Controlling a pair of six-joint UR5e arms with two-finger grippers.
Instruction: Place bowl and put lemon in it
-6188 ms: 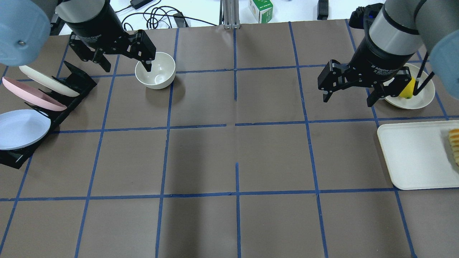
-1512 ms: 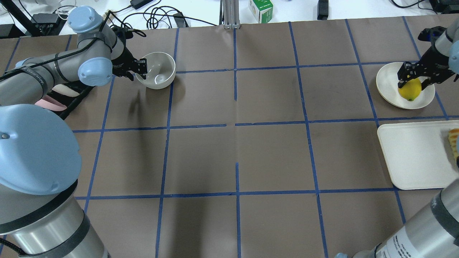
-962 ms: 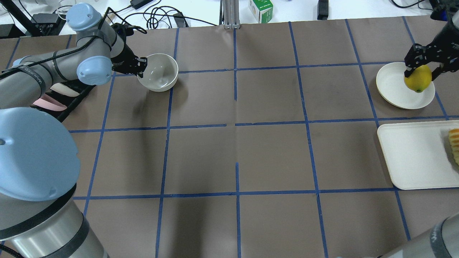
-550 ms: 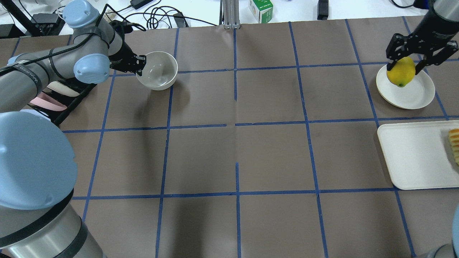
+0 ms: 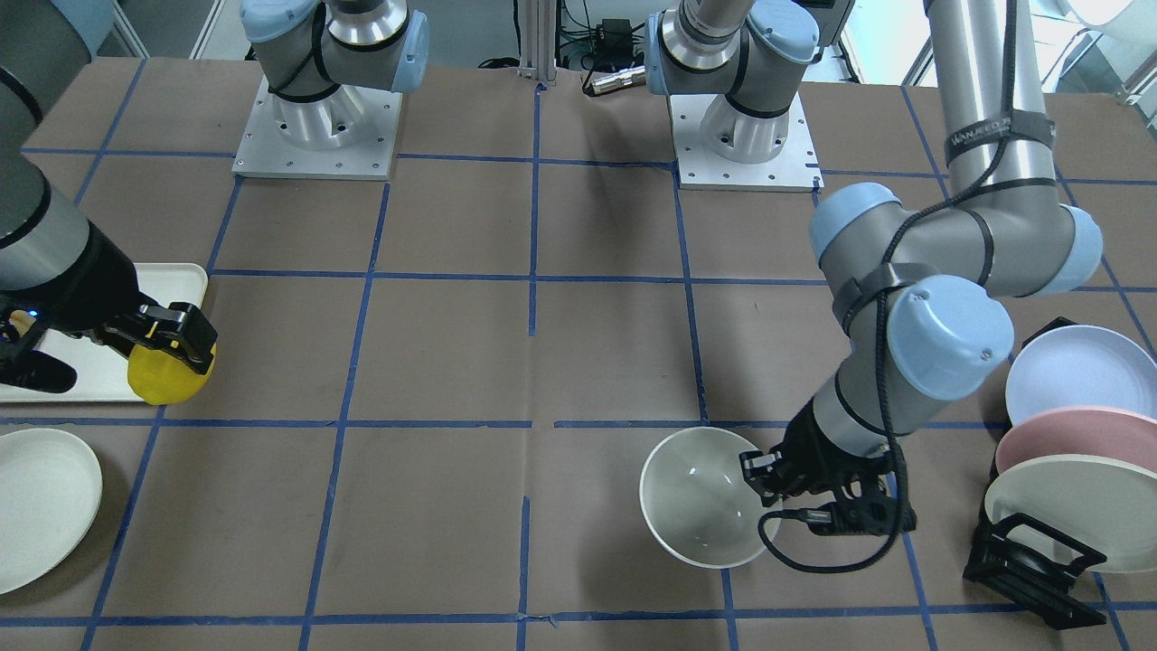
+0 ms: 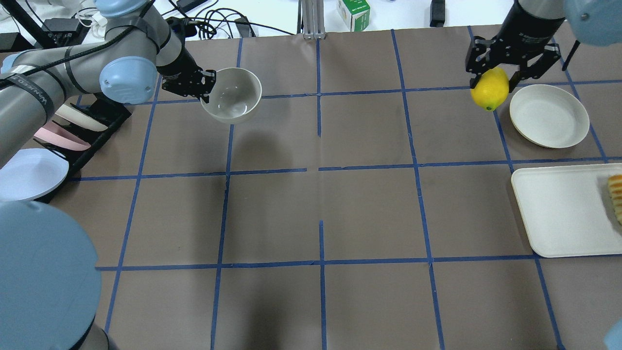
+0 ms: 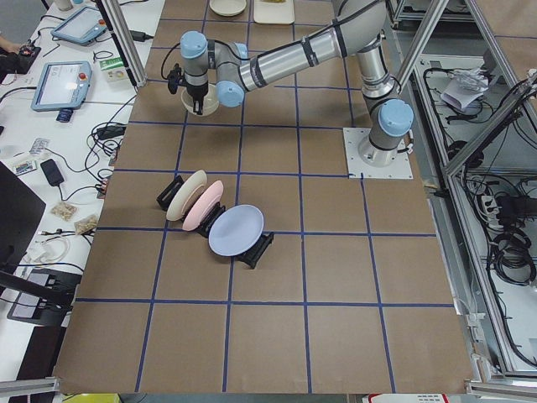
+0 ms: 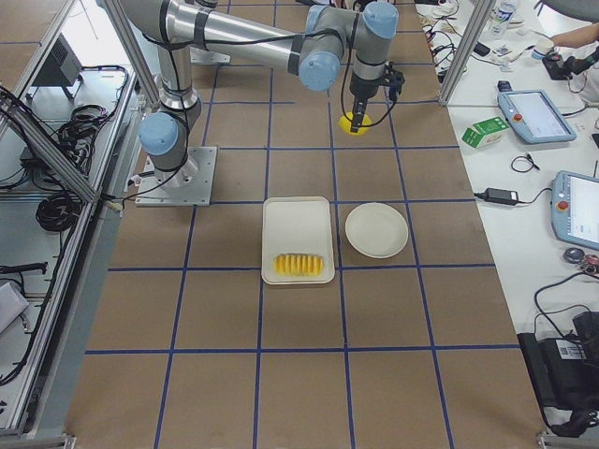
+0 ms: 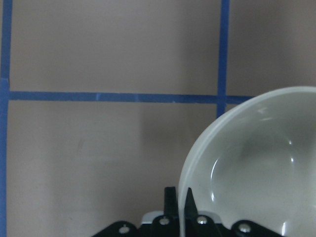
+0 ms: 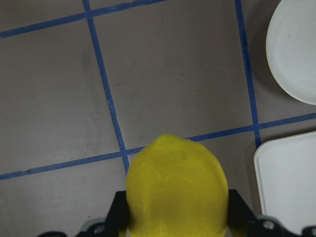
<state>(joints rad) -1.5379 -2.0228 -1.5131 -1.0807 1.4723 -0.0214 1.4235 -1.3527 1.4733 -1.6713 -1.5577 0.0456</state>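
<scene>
The off-white bowl (image 6: 234, 95) hangs a little above the table at the far left, its shadow below it. My left gripper (image 6: 207, 91) is shut on its rim; the wrist view shows the fingers pinching the bowl (image 9: 256, 163) wall. The bowl also shows in the front view (image 5: 700, 511) with the left gripper (image 5: 764, 484) at its side. My right gripper (image 6: 492, 81) is shut on the yellow lemon (image 6: 490, 90) and holds it in the air left of the cream plate. The lemon fills the bottom of the right wrist view (image 10: 177, 192) and shows in the front view (image 5: 163, 378).
A flat cream plate (image 6: 549, 115) lies at the far right. A white tray (image 6: 559, 209) with a row of fruit slices (image 6: 616, 194) sits nearer on the right. A black rack with coloured plates (image 6: 63, 126) stands at the left edge, behind my left arm.
My left gripper has lifted the bowl by its rim and carried it to the right. My right gripper has lifted the lemon off the cream plate and moved it left, past the plate's edge.
</scene>
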